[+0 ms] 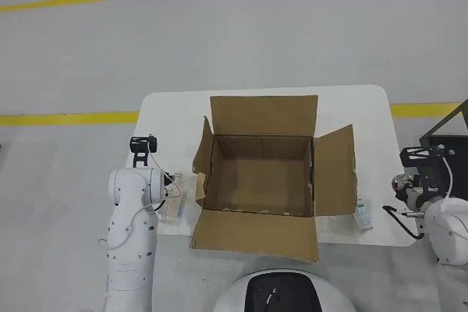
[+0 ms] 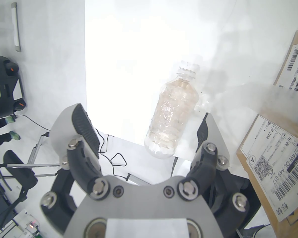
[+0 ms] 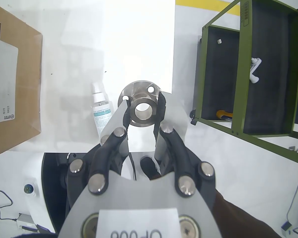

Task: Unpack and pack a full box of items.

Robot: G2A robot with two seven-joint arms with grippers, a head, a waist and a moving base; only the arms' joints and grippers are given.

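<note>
The left gripper (image 2: 145, 118) was held spread over a plastic bottle (image 2: 172, 117) lying beside the empty cardboard box (image 1: 257, 179). Light, slick and crushable, the bottle was judged best gripped mid-body. The right gripper (image 3: 142, 108) was pinched on a metal flange (image 3: 136, 91).

Open cardboard box (image 1: 264, 115) sits mid-table (image 1: 171, 117), all four flaps folded outward. Clear plastic bottle (image 1: 175, 205) lies just beside its left flap. Small spray bottle (image 1: 362, 214) lies near the right flap, by the table's front edge.
</note>
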